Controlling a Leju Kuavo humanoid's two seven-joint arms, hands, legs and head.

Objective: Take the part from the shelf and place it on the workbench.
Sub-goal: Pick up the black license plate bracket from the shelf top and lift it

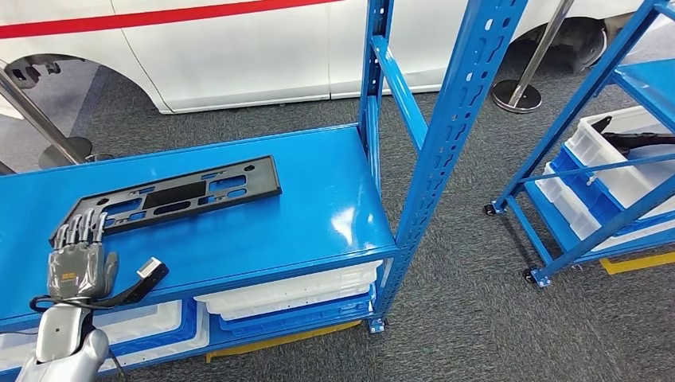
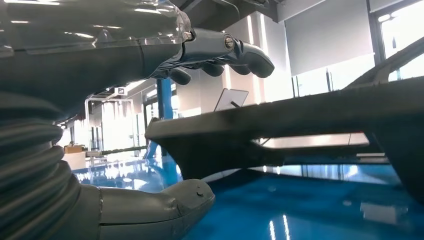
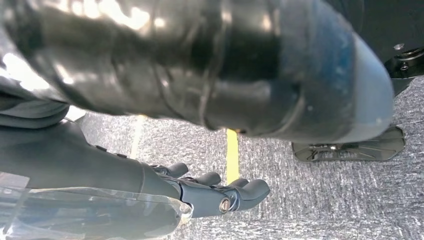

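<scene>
Head view: the left robot hand (image 1: 76, 259) lies nearest, palm down over the blue shelf (image 1: 318, 215), fingers spread and empty, fingertips at the near end of the black part (image 1: 171, 196). The part lies flat on the shelf. White bins (image 1: 294, 294) sit below.

Left wrist view: the fingers (image 2: 235, 52) extend above the part (image 2: 300, 125), the thumb (image 2: 165, 202) below, nothing clasped.

Right wrist view: the right robot hand (image 3: 215, 192) hangs over grey carpet (image 3: 325, 200), fingers loosely extended, holding nothing.
</scene>
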